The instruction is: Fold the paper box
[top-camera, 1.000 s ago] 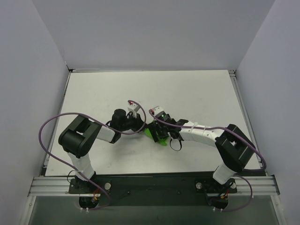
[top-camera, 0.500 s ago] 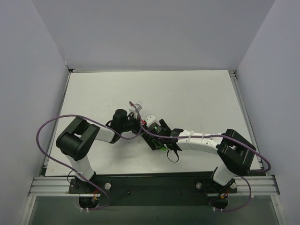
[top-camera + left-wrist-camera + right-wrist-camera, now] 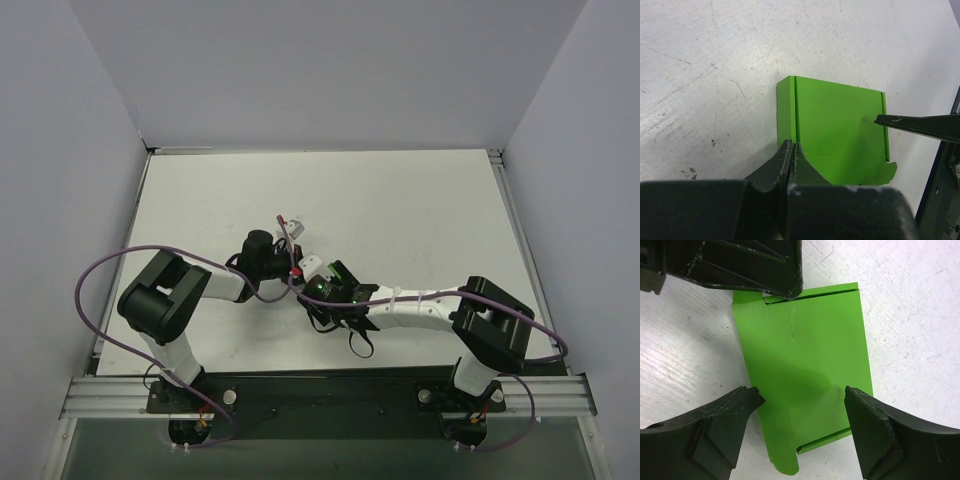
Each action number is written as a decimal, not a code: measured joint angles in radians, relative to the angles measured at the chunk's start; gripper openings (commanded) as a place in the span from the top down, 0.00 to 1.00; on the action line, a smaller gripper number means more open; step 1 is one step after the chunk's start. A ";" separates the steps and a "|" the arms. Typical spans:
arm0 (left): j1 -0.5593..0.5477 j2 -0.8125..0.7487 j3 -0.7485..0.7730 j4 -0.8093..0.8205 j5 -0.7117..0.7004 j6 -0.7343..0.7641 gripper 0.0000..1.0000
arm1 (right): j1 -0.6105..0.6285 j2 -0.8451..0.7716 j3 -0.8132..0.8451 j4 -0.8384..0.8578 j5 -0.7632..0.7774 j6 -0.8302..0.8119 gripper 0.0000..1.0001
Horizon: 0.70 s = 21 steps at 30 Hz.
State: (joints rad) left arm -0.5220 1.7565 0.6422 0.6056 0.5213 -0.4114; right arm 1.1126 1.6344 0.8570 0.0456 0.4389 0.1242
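The left gripper (image 3: 791, 148) has its jaws closed completely, tip against tip. The tips stand on the near edge of the paper box (image 3: 837, 130), just at the crease between the narrow side strip (image 3: 785, 112) and the wide panel. We cannot tell whether any card is pinched between them; it looks more like pressing down. The box lies flat on the white surface (image 3: 715, 70), directly in front of the left gripper. Across the box from the left gripper is the right gripper (image 3: 804, 394). Its jaws are wide apart, one at each long edge of the box, and they hold nothing.

We judge the box to be very light, made of thin card: stiff across a panel, willing to bend only at the creases, and easy to dent. It probably slides on this smooth surface when pushed from one side only. We would take it at a flap edge close to a crease, not in the middle of the panel.

The left wrist view shows the crease clearly, and a rounded tab (image 3: 890, 172) at a corner away from the left gripper's tips. In the top view the box is almost hidden under the two grippers. Both wrist views show both short ends of the box, and the right one shows how the open jaws stand at its two edges.
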 measured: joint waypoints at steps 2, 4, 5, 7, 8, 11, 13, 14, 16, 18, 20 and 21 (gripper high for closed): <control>0.000 -0.003 0.000 -0.007 0.000 0.000 1.00 | 0.001 0.000 0.000 0.000 0.002 -0.001 0.23; 0.000 -0.005 0.001 -0.013 0.000 0.000 1.00 | 0.002 0.003 0.000 0.002 0.002 -0.005 0.23; 0.000 -0.006 0.002 -0.018 0.000 0.000 1.00 | 0.004 0.006 0.000 0.002 0.003 -0.007 0.23; 0.000 -0.006 0.008 -0.030 0.000 0.000 1.00 | 0.015 0.019 0.005 0.001 0.013 -0.012 0.23; 0.000 -0.006 0.011 -0.034 0.000 0.000 1.00 | 0.022 0.023 0.006 -0.002 0.018 -0.014 0.23; 0.000 -0.006 0.012 -0.041 0.000 0.000 1.00 | 0.038 0.026 0.008 -0.021 0.017 -0.014 0.23; 0.000 -0.007 0.013 -0.045 0.000 -0.003 1.00 | 0.044 0.026 0.008 -0.034 0.018 -0.014 0.23; 0.000 -0.008 0.014 -0.047 0.000 -0.003 1.00 | 0.045 0.026 0.008 -0.036 0.018 -0.014 0.23; 0.000 -0.008 0.015 -0.051 0.000 -0.004 1.00 | 0.047 0.026 0.008 -0.042 0.017 -0.014 0.23; 0.000 -0.009 0.017 -0.054 0.000 -0.005 1.00 | 0.047 0.026 0.008 -0.048 0.016 -0.014 0.23; 0.000 -0.010 0.017 -0.058 0.000 -0.005 1.00 | 0.047 0.029 0.008 -0.049 0.018 -0.014 0.25; 0.000 -0.011 0.017 -0.060 0.000 -0.005 1.00 | 0.045 0.032 0.008 -0.048 0.018 -0.014 0.27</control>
State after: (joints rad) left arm -0.5217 1.7451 0.6590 0.5457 0.5209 -0.4160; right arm 1.1580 1.6669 0.8650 -0.0029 0.4568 0.1097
